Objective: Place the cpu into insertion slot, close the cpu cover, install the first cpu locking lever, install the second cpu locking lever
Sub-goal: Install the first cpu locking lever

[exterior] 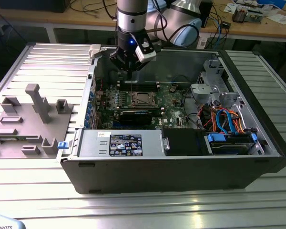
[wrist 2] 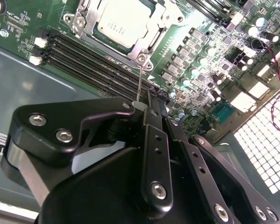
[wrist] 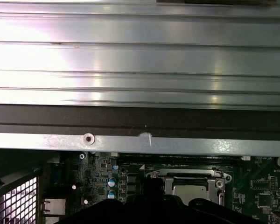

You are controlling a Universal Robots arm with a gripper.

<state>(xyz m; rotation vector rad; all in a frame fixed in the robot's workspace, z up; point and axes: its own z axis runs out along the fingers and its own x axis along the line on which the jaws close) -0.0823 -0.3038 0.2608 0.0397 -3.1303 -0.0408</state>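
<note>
The cpu [wrist 2: 121, 21] lies silver top up in the insertion slot [wrist 2: 78, 19] on the green circuit board [wrist 2: 205, 42]. The cpu cover [wrist 2: 147, 44] is down around the chip, which shows through its window. A thin wire locking lever [wrist 2: 139, 79] rises from the socket's corner to my gripper [wrist 2: 141, 105], whose black fingers are shut on its tip. In the exterior view the gripper [exterior: 127, 71] hangs inside the open computer case, just behind the socket [exterior: 142, 98]. The first wrist view has the cover [wrist: 186, 175] and the chip [wrist: 190, 190] beyond the gripper's dark body.
Long black memory slots [wrist 2: 84, 60] run beside the socket. The case wall [wrist: 140, 116] stands close behind the gripper. A power supply [exterior: 119, 143], a drive cage [exterior: 209, 81] and coloured cables [exterior: 224, 119] crowd the case. A grey fixture tray [exterior: 28, 119] lies at the exterior view's left.
</note>
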